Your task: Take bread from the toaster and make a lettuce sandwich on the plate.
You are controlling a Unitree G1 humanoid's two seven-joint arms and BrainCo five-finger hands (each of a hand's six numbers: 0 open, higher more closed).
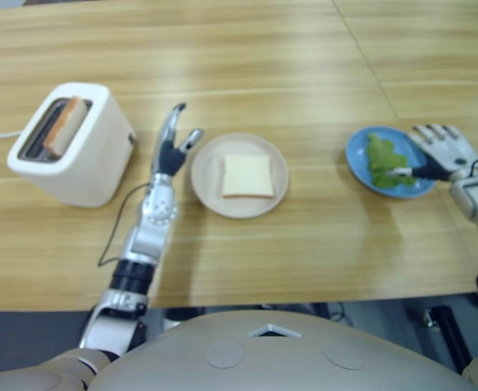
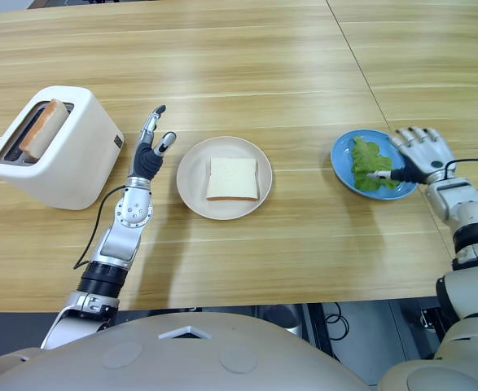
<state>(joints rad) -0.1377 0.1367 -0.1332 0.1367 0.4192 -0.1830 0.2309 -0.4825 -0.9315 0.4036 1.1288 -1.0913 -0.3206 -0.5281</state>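
Nearest of all, the left hand (image 2: 149, 151) hangs over the wooden surface (image 2: 263, 65) in the gap between the toaster (image 2: 74, 163) and the beige plate (image 2: 187, 189). Its fingers are stretched out and apart, pointing away from the robot, and it holds nothing. It touches neither the toaster nor the plate.

One slice of bread (image 2: 233, 179) lies flat in the middle of the beige plate. A second slice, the toast (image 2: 43, 129), stands in a slot of the white toaster at the left of the surface, with its top edge above the slot.

Well to the right sits a blue plate (image 2: 339, 167) with lettuce (image 2: 367, 163) piled on it. The right hand (image 2: 423, 155) is at this plate's right rim, fingers spread and not closed on anything. One fingertip (image 2: 383, 173) reaches in to the edge of the lettuce, which lies on the plate.
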